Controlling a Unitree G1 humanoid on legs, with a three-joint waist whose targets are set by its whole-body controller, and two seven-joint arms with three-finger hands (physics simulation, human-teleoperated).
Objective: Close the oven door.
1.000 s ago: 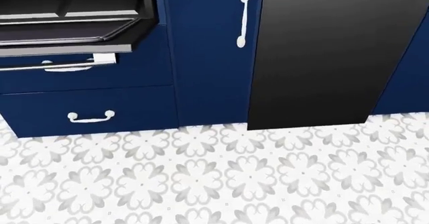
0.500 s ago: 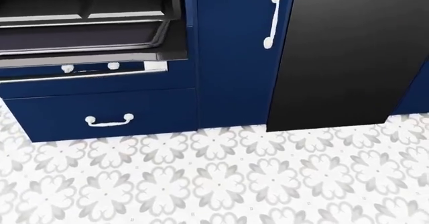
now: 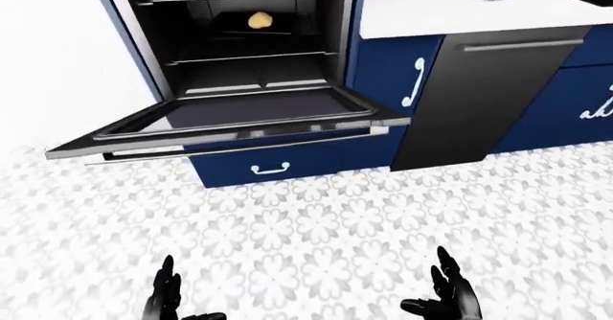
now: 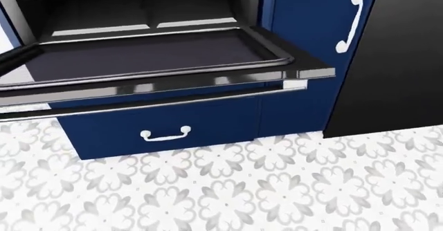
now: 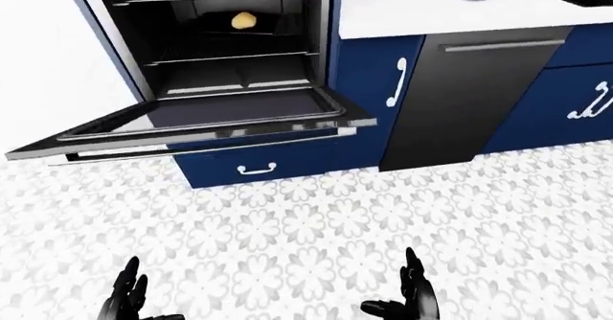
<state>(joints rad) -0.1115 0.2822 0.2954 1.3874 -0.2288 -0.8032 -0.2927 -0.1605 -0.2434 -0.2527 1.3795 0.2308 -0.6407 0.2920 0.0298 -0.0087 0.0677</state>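
The oven door (image 3: pixel 230 122) hangs open, folded down almost flat, with its long silver handle bar (image 3: pixel 239 147) along the near edge. The dark oven cavity (image 3: pixel 244 40) shows racks and a yellow food item (image 3: pixel 259 20) inside. The head view shows the door's edge (image 4: pixel 159 80) and handle up close. My left hand (image 3: pixel 167 300) and right hand (image 3: pixel 448 296) are low at the bottom of the left-eye view, both open and empty, well short of the door.
A blue drawer with a white handle (image 3: pixel 270 168) sits under the door. A blue cabinet (image 3: pixel 397 83) and a black dishwasher (image 3: pixel 479 94) stand to the right, under a white counter (image 3: pixel 460 7). Patterned tile floor (image 3: pixel 316 241) lies between me and the oven.
The whole head view has shifted: the camera moved left, so the oven door and drawer now fill more of the picture and the dishwasher has slid to the right edge.
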